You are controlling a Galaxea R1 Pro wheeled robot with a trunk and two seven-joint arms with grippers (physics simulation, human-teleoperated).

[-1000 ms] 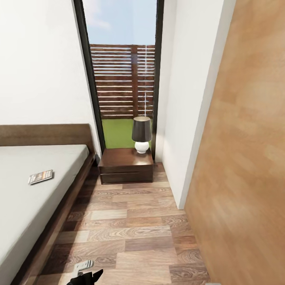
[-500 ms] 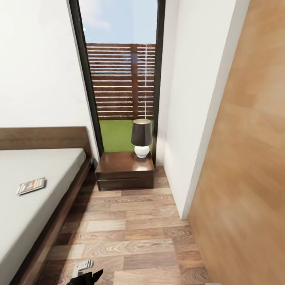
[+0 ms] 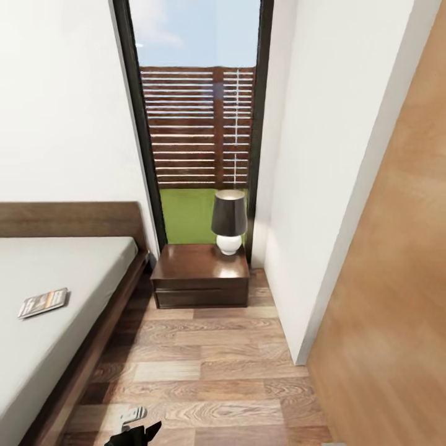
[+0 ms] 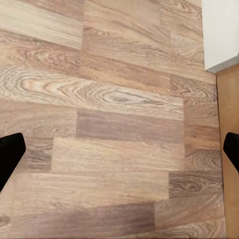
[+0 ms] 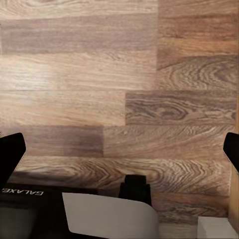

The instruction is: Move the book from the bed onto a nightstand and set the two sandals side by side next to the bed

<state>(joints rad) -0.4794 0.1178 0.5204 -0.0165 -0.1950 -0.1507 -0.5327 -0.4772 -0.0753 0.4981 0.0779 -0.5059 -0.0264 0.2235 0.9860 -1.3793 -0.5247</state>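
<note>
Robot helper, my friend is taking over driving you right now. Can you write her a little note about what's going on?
Left gripper: jaws wide open, empty, over the wood floor.
Right gripper: jaws open, empty too.
The book lies flat on the bed, near its edge.
The nightstand stands by the window with a lamp at its back corner; the front of its top is bare.
Done: nothing yet.
Left: carry the book to the nightstand, then find both sandals and set them side by side next to the bed.
</note>
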